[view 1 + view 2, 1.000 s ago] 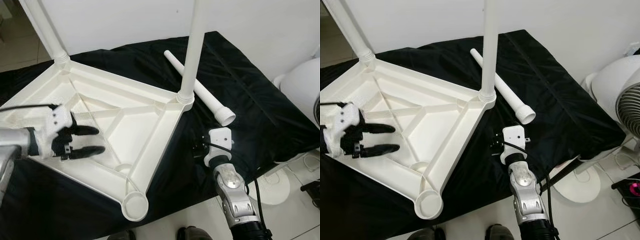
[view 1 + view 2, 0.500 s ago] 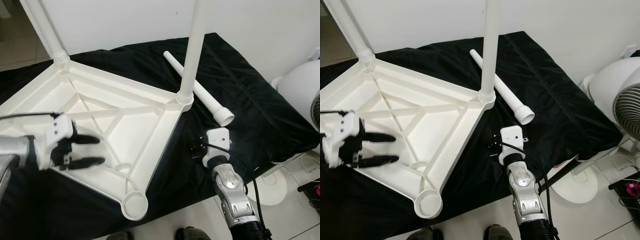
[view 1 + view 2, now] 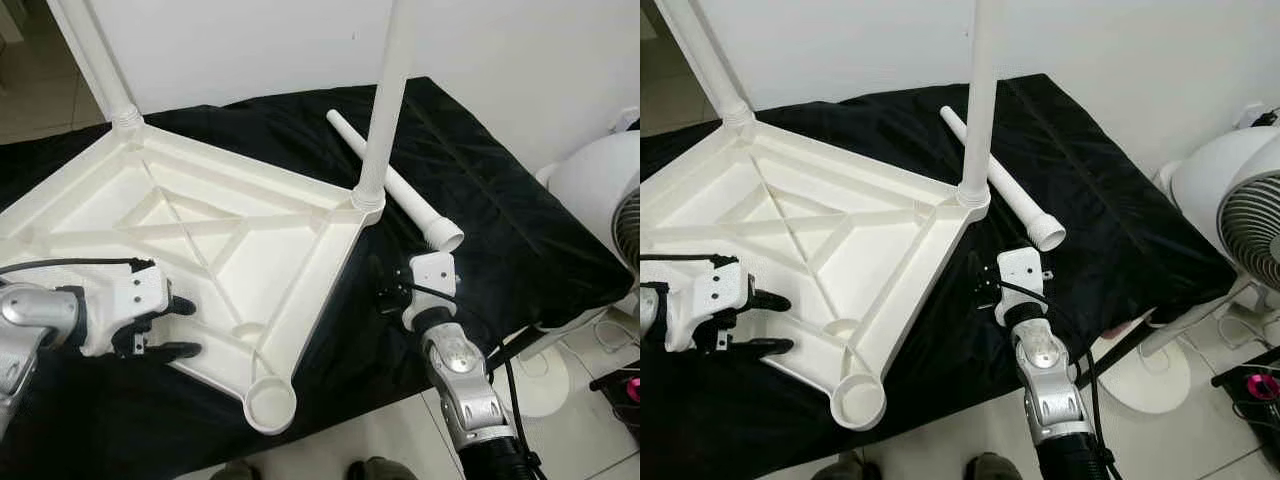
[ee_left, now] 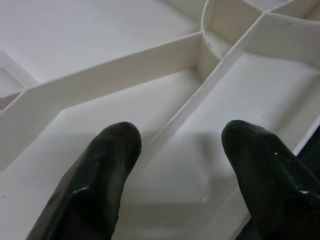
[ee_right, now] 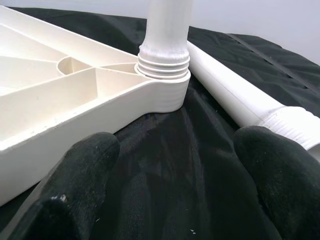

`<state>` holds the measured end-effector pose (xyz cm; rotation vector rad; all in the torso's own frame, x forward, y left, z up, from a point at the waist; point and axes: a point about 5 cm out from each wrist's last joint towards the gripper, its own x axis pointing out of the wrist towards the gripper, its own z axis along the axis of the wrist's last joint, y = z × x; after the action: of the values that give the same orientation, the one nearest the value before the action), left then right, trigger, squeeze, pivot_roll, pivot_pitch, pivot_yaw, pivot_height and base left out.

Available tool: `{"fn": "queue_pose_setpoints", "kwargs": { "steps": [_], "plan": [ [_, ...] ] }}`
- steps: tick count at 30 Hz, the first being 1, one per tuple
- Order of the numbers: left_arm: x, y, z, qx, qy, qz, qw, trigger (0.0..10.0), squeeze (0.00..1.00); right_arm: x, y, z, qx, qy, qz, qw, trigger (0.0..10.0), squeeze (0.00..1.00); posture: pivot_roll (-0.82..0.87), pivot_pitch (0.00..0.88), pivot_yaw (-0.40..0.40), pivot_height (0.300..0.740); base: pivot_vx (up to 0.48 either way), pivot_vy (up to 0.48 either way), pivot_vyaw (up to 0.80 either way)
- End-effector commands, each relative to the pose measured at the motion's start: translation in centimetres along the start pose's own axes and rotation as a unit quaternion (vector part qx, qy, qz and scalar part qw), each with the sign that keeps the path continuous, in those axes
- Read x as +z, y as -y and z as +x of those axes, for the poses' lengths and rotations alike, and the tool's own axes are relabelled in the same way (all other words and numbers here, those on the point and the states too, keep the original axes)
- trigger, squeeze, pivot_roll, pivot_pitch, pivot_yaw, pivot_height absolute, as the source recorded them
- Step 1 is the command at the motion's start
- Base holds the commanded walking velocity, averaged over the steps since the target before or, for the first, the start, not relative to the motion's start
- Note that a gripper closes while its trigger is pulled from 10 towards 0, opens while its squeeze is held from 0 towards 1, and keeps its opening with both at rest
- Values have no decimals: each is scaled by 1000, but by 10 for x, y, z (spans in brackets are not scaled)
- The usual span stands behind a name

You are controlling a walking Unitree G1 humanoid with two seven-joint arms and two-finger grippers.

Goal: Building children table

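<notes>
Two legs [image 3: 388, 100] already stand upright in corner sockets of the upturned white tabletop [image 3: 260, 225], which lies on the black cloth [image 3: 480, 190]; one loose leg [image 3: 410, 190] lies just beside it on the cloth, and one empty socket [image 3: 270, 403] faces you at the near corner. You look to be at the leg-fitting step. Your left gripper [image 3: 165, 325] hovers with fingers spread over the tabletop's ribbed underside near its edge. Your right gripper [image 5: 165, 165], fingers [image 5: 80, 160] also spread and holding nothing, points at the loose leg's threaded end; next, I judge, close your left gripper on the tabletop's edge and turn the tabletop
</notes>
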<state>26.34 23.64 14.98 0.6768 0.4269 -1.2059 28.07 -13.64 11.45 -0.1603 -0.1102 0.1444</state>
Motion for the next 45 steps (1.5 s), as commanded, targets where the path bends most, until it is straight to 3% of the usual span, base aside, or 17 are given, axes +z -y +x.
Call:
{"fn": "queue_pose_setpoints", "kwargs": {
  "steps": [1, 4, 16, 20, 21, 22, 23, 35, 45],
  "plan": [
    [-8, -7, 3, 89, -20, -9, 996, 10000, 0, -3, 0, -2, 1, -5, -1, 1000, 10000, 0, -41, 44, 32, 740, 0, 0, 0],
    [-11, -19, 7, 131, -32, -11, 991, 10000, 0, -4, -1, -3, 0, -7, 1, 1000, 10000, 0, -42, 49, 35, 740, 0, 0, 0],
    [-22, -27, 12, 164, -87, -17, 982, 10000, 0, -5, -1, -4, -4, -8, 1, 1000, 10000, 0, -47, 65, 44, 740, 0, 0, 0],
    [-22, -28, 12, 162, -86, -21, 983, 10000, 0, -5, 0, -4, -6, -9, 1, 1000, 10000, 0, -47, 69, 46, 740, 0, 0, 0],
    [-22, -28, 12, 160, -83, -23, 983, 3569, 0, -5, 0, -4, -7, -9, 0, 1000, 10000, 0, -46, 75, 46, 740, 0, 0, 0],
    [-22, -28, 12, 159, -81, -25, 984, 2667, 0, -5, 0, -4, -7, -9, 0, 1000, 10000, 0, -45, 77, 45, 740, 0, 0, 0],
    [-22, -27, 11, 155, -78, -27, 984, 0, 0, -4, 0, -3, -7, -9, 0, 1000, 10000, 0, -42, 78, 45, 740, 0, 0, 0],
    [-17, -18, 15, 137, -55, -35, 988, 0, 0, -3, 1, 0, -7, -7, -1, 1000, 10000, 0, -40, 80, 45, 740, 0, 0, 0],
    [-6, -9, 26, 135, -32, -28, 990, 0, 0, -3, -4, 1, -2, -7, 2, 1000, 10000, 0, -37, 82, 38, 740, 0, 0, 0]
  ]
}}
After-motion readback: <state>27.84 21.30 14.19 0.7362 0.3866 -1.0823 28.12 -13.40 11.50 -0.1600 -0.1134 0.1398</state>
